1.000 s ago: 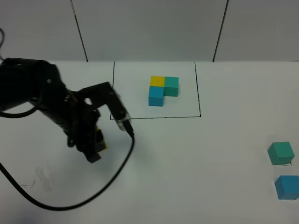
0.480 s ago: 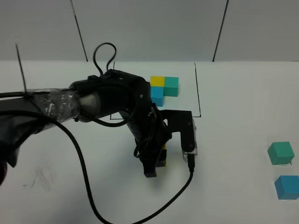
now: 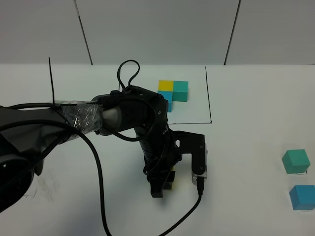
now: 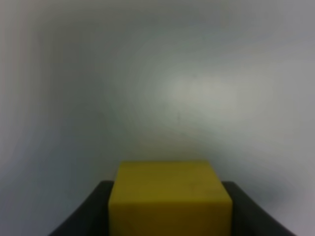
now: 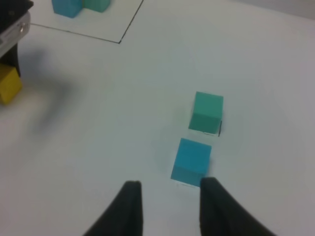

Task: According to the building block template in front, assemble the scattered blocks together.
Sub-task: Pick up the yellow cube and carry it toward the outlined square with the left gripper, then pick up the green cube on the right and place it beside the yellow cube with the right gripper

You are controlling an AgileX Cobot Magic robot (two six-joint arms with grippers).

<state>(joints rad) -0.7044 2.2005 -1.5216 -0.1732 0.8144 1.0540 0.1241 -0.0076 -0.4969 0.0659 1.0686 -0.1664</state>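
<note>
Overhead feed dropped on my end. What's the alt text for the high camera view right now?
The left arm's tool grips a yellow cube near the middle of the white table, just in front of the black-framed template of yellow, green and blue cubes. A loose green cube and blue cube sit apart at the far right.

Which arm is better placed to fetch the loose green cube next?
Right. The right gripper, empty, is held high and well back from the green cube; the left gripper is far from it, shut on the yellow cube.
</note>
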